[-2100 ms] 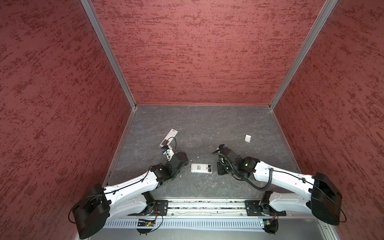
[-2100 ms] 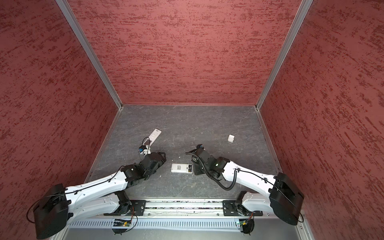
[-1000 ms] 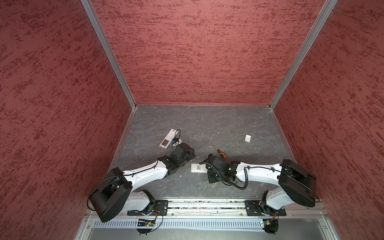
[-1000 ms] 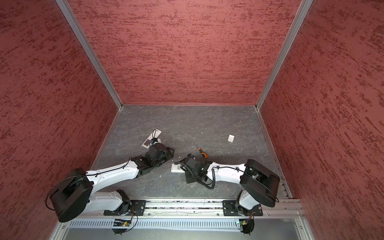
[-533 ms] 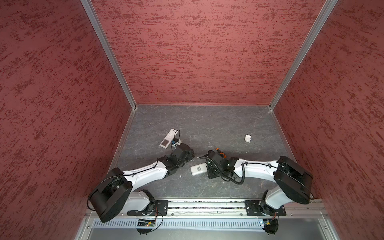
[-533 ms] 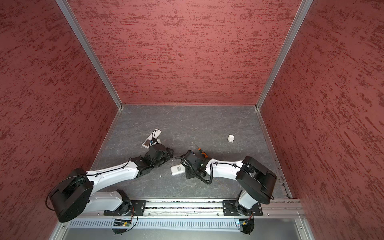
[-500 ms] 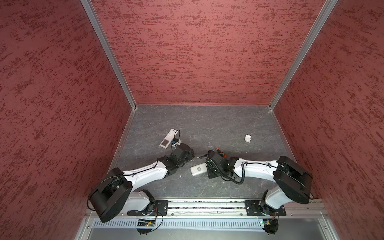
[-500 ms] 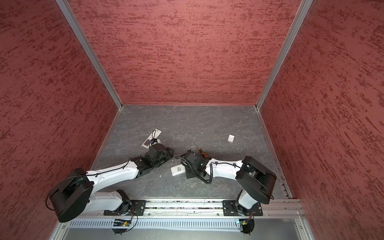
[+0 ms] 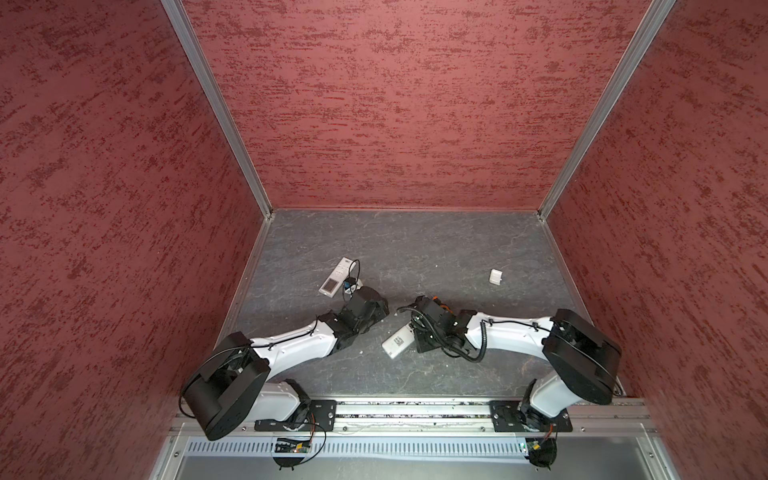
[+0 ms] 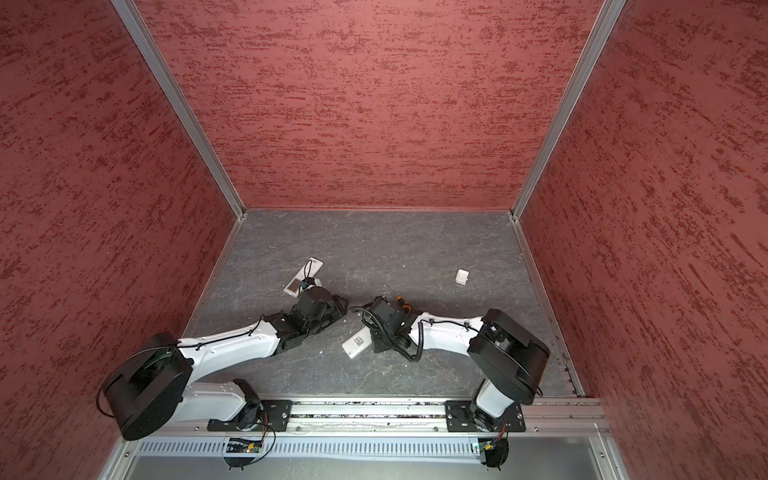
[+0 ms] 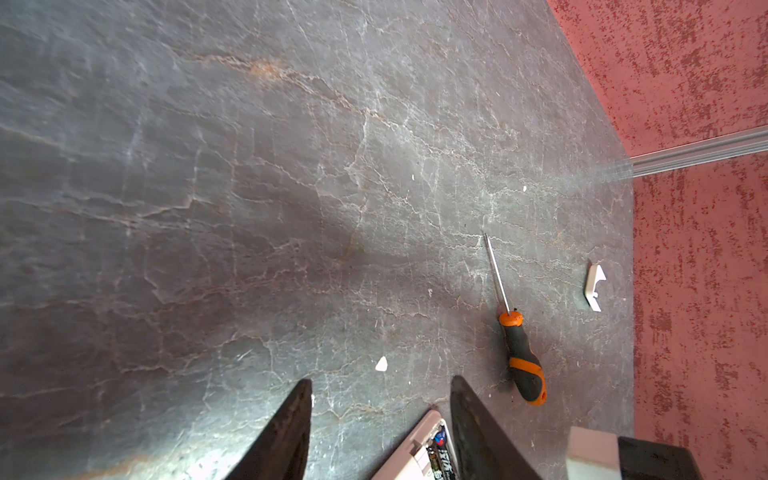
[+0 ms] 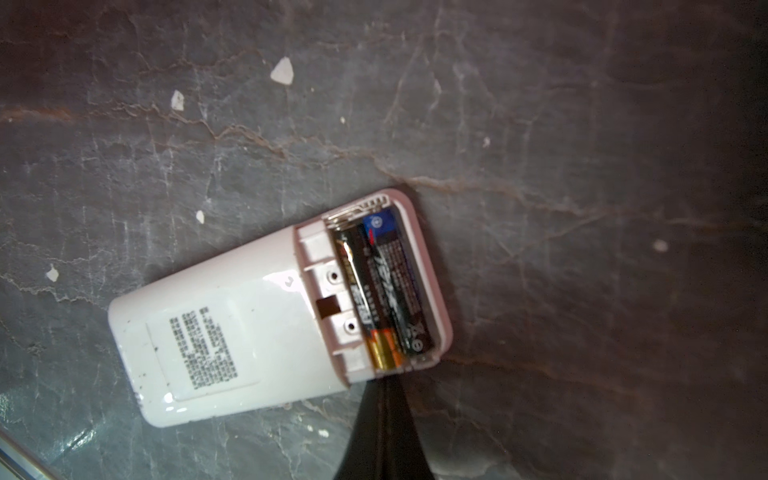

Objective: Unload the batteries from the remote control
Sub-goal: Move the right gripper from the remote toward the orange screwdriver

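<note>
Face down on the grey table [image 9: 415,249], near the front middle in both top views: the white remote control [image 12: 232,328], back cover off. Side by side in its open compartment, two batteries [image 12: 382,291], one with a coppery-gold end and one with a blue end.

Right gripper [image 12: 384,386] with fingers pressed together, nothing between them, tips at the compartment's rim by the coppery end.

Left gripper [image 11: 380,382] with fingers apart, gripping nothing. Remote's open end seen between them; contact perhaps, too close to tell.

Farther off: an orange-and-black screwdriver [image 11: 521,361], a small white cover [image 11: 594,286], and a second remote [image 9: 337,277] by the left arm.
</note>
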Controlling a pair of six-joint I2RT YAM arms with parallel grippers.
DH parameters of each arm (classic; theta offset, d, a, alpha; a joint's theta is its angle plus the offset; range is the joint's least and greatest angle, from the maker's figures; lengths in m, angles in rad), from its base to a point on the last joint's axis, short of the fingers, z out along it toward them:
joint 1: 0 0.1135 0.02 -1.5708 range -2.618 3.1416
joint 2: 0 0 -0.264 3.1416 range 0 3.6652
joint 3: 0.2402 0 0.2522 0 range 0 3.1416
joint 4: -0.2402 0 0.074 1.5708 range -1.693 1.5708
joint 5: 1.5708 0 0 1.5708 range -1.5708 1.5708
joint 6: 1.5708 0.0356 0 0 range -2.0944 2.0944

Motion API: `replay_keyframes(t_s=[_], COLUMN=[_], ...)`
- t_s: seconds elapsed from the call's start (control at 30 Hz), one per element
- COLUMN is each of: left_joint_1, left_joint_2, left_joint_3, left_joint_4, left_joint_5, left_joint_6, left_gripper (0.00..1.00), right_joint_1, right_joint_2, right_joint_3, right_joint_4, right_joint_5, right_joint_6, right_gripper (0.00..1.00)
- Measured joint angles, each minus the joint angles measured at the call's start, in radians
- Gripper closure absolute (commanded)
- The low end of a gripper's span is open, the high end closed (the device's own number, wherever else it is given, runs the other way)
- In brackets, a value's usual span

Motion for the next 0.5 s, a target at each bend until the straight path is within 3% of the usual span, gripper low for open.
replay_keyframes(t_s=[0.23, 0.5], left_joint_1=[0.012, 0.040], left_joint_2=[0.002, 0.002], left_joint_3=[-0.001, -0.001], left_joint_4=[0.013, 0.021], left_joint_5=[0.007, 0.029], left_joint_6=[-0.002, -0.002], left_gripper=[0.46, 0.44], right_joint_1=[-0.017, -0.119], right_joint_2=[0.000, -0.074], right_joint_3=[0.007, 0.020], right_joint_4=[-0.017, -0.076], right_joint_5=[-0.002, 0.001], right_joint_6=[-0.011, -0.066], right_gripper=[0.94, 0.71])
